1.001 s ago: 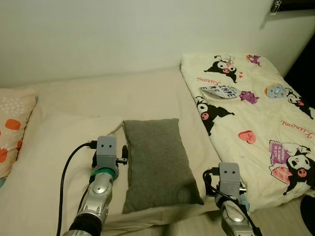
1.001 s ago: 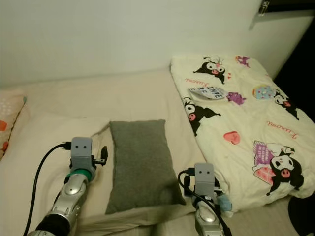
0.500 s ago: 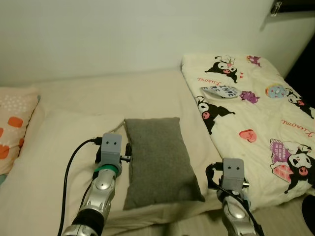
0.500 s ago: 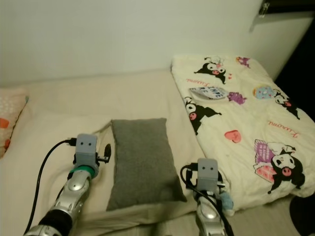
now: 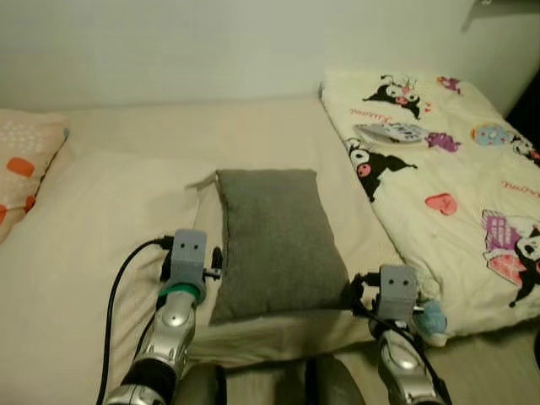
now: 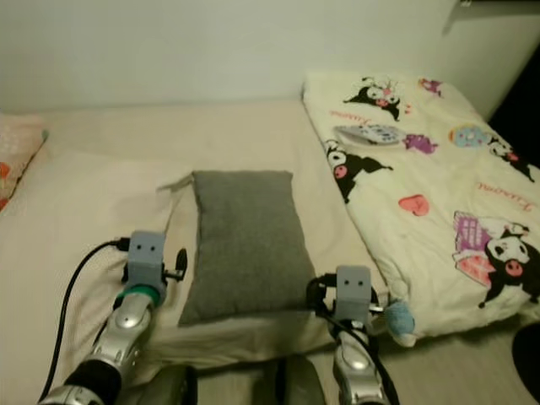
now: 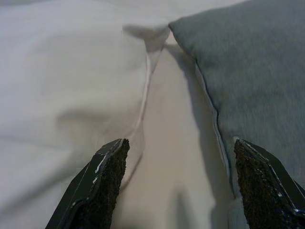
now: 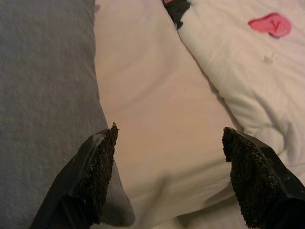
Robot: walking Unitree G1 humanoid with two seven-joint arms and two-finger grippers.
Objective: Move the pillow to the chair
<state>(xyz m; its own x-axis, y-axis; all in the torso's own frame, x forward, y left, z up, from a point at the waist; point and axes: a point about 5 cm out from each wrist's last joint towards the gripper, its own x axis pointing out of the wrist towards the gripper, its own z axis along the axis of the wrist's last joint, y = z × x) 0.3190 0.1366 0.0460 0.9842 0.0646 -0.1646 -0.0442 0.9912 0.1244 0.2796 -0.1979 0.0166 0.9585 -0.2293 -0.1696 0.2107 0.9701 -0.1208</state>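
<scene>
pillow (image 5: 277,239) in grey cloth lies flat on the cream bed (image 5: 169,160), its long side running away from the robot, near the bed's front edge. a cartoon-print quilt (image 5: 439,160) lies just beside it on the right, and an orange-spotted cushion (image 5: 21,160) sits well apart at the far left. the left gripper (image 7: 176,186) hovers low at the pillow's left edge with its fingers spread wide, one over the bare sheet and one over the grey cloth; it holds nothing. the right gripper (image 8: 167,176) is at the pillow's near right corner, fingers likewise released, one over the grey cloth and one over the quilt's edge. judging by this, the task is barely begun: the pillow is not yet grasped or lifted, and the chair is nowhere to be made out, so gripping, carrying and setting down all remain
</scene>
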